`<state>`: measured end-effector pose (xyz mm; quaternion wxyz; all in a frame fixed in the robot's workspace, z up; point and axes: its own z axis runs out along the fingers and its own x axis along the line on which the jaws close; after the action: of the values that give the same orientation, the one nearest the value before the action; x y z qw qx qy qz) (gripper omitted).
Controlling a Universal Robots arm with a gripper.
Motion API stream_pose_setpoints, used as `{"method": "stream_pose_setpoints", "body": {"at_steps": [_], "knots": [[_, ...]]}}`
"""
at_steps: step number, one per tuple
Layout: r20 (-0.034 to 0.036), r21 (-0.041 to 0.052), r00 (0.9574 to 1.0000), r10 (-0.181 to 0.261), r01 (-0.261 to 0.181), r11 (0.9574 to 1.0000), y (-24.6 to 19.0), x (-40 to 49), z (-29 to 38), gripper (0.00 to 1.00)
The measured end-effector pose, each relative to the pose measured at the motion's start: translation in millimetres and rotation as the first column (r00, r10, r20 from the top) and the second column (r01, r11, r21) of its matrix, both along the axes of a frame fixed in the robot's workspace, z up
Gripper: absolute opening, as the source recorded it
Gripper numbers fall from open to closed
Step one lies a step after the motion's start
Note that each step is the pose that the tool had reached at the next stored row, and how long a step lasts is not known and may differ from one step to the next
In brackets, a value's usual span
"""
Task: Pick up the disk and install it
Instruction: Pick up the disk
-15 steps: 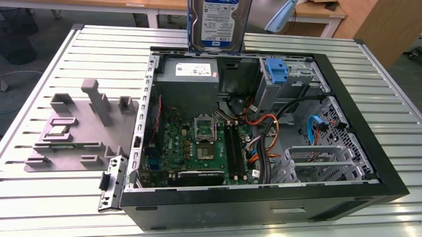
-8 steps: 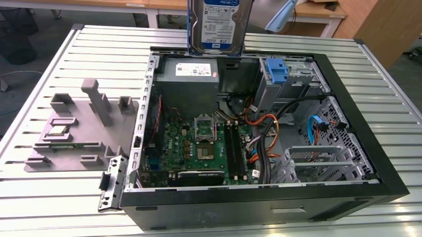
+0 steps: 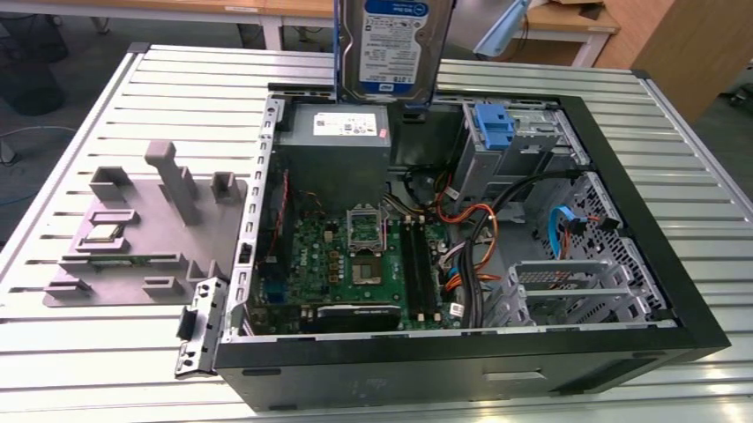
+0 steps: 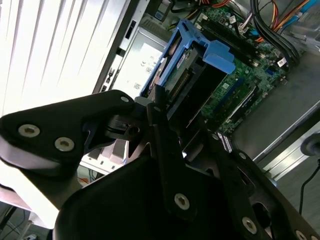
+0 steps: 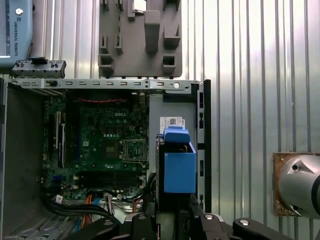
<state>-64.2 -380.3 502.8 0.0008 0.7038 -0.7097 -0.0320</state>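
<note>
Disk (image 3: 386, 40) hangs upright above the case, over the end where the power supply sits, its label turned toward the exterior view. Under everything, the ribbed metal tabletop (image 3: 106, 370) carries the open case (image 3: 471, 366), which lies on its side with its insides showing. Beside the case, on the exterior view's left, lies a grey moulded fixture (image 3: 153, 238). Inside the case, the power supply (image 3: 335, 163) appears just below the disk and the motherboard (image 3: 353, 264) fills the middle. A bare blue bracket (image 3: 495, 123) sits in the metal cage at the case's corner, near the disk. Loose cables (image 3: 471, 233) trail across the case between motherboard and cage.

In the second wrist view the claw (image 4: 180, 112) is clenched on the disk, pressing its flat faces.

From where I stand, the worry is the way down. A slightly tilted disk could catch a rail on the cage's lip or the case's rim. Those cables could snag beneath it, and a hard knock might twist it in the grip.
</note>
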Motion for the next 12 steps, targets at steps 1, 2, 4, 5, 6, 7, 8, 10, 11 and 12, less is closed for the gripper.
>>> {"method": "stream_pose_setpoints", "body": {"at_steps": [1, 2, 4, 5, 6, 7, 8, 10, 11, 12], "knots": [[0.0000, 0.0000, 1.0000, 0.000, 0.000, 1.0000, -1.3, 0.0, 0.0, 0.35], [0.0000, 0.0001, 1.0000, 0.000, 0.000, 1.0000, -2.7, 0.0, -0.1, 0.35], [0.0000, 0.0000, 1.0000, 0.000, 0.000, 1.0000, -5.7, 0.0, -0.2, 0.35], [0.0000, 0.0000, 1.0000, 0.000, 0.000, 1.0000, -7.2, 0.0, -0.2, 0.35], [0.0000, 0.0001, 1.0000, 0.000, 0.000, 1.0000, -8.8, 0.0, -0.3, 0.35], [0.0000, 0.0000, 1.0000, 0.000, 0.000, 1.0000, -10.3, 0.0, -0.3, 0.35], [0.0000, -0.0001, 1.0000, 0.000, 0.000, 1.0000, -11.9, 0.0, -0.3, 0.35], [0.0000, 0.0000, 1.0000, 0.000, 0.000, 1.0000, -15.0, 0.0, -0.5, 0.35], [0.0001, 0.0000, 1.0000, 0.000, 0.000, 1.0000, -16.8, 0.0, -0.6, 0.35], [0.0000, 0.0000, 1.0000, 0.000, 0.000, 1.0000, -18.4, 0.0, -0.6, 0.35]]}}
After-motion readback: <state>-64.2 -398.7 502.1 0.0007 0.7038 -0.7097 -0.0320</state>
